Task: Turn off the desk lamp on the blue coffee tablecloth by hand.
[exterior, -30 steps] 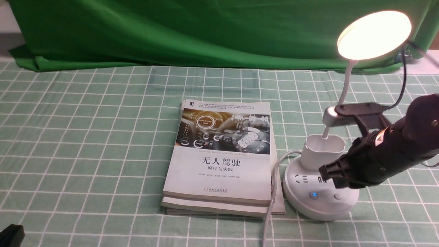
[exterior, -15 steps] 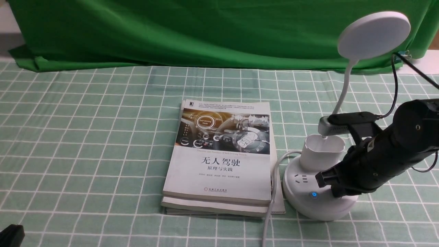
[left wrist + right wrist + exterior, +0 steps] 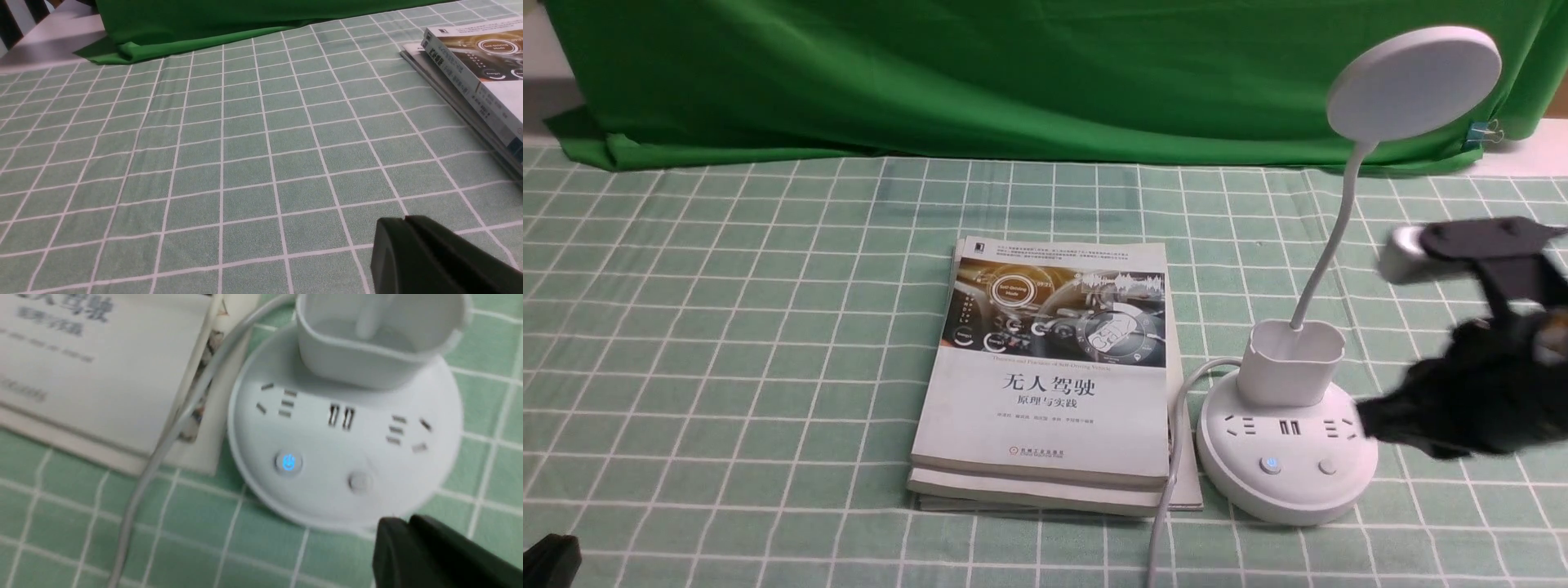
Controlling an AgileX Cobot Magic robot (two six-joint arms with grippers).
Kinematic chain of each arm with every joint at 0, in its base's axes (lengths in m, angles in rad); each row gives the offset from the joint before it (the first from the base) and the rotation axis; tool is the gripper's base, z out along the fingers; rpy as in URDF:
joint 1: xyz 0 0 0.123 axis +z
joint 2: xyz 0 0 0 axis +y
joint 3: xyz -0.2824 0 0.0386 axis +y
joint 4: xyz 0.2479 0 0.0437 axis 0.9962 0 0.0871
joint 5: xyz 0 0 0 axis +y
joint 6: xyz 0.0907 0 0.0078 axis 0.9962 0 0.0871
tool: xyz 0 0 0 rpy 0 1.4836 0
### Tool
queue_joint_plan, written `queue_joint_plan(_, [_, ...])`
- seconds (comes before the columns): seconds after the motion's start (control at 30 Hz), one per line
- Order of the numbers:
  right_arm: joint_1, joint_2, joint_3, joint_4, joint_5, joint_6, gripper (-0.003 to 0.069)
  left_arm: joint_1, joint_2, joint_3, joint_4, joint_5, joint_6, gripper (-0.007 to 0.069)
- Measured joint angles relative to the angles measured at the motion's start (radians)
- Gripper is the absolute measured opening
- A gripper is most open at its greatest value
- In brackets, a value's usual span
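The white desk lamp [image 3: 1286,457] stands at the right on the pale green grid tablecloth [image 3: 727,327]. Its round disc head [image 3: 1413,82] is dark. Its base also shows in the right wrist view [image 3: 347,453], with one button glowing blue [image 3: 288,462] and a plain button [image 3: 359,482] beside it. My right gripper [image 3: 1372,420] is shut and empty, blurred, just right of the base and clear of it; in the right wrist view [image 3: 402,522] its tip is off the base edge. My left gripper [image 3: 404,222] is shut and empty, low over the cloth; its tip shows at the front view's lower left corner [image 3: 547,559].
A stack of books [image 3: 1049,367] lies just left of the lamp, and also shows in the left wrist view [image 3: 474,77]. The lamp's white cord [image 3: 1168,490] runs past the books toward the front edge. A dark green backdrop cloth [image 3: 972,73] hangs behind.
The lamp head went from lit to dark. My right gripper came down on the base by the plain button, then pulled back right and up off it. The left arm has not moved.
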State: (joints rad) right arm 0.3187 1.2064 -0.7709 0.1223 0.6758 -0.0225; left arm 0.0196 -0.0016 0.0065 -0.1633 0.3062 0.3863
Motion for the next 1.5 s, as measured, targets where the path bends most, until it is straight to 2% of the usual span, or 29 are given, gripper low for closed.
queue_joint_plan(0.23, [0.000, -0.282, 0.203, 0.005, -0.036, 0.081, 0.0055, 0.000, 0.000, 0.000, 0.000, 0.000, 0.000, 0.0000])
queue_joint_plan(0.47, [0.000, -0.443, 0.257, 0.002, -0.040, 0.123, 0.0071, 0.000, 0.000, 0.000, 0.000, 0.000, 0.000, 0.0000])
queue_joint_plan(0.6, [0.012, -0.531, 0.275, -0.054, -0.115, 0.117, 0.0059, 0.000, 0.000, 0.000, 0.000, 0.000, 0.000, 0.0000])
queue_joint_plan(0.7, [0.014, -0.609, 0.332, -0.094, -0.229, 0.109, 0.0030, 0.000, 0.000, 0.000, 0.000, 0.000, 0.000, 0.0000])
queue_joint_plan(0.87, [-0.098, -0.764, 0.537, -0.122, -0.474, 0.105, 0.0029, 0.000, 0.000, 0.000, 0.001, 0.000, 0.000, 0.0000])
queue_joint_plan(1.0, [-0.197, -0.899, 0.696, -0.122, -0.563, 0.093, 0.0029, 0.000, 0.000, 0.000, 0.001, 0.000, 0.000, 0.0000])
queue_joint_plan(1.13, [-0.234, -1.041, 0.775, -0.122, -0.571, 0.075, 0.0029, 0.000, 0.000, 0.000, 0.001, 0.000, 0.000, 0.0000])
queue_joint_plan(1.27, [-0.244, -1.185, 0.776, -0.122, -0.489, 0.073, 0.0029, 0.000, 0.000, 0.000, 0.001, 0.001, 0.000, 0.0000])
queue_joint_plan(1.5, [-0.251, -1.204, 0.776, -0.122, -0.452, 0.072, 0.0029, 0.000, 0.000, 0.000, 0.001, 0.000, 0.000, 0.0000])
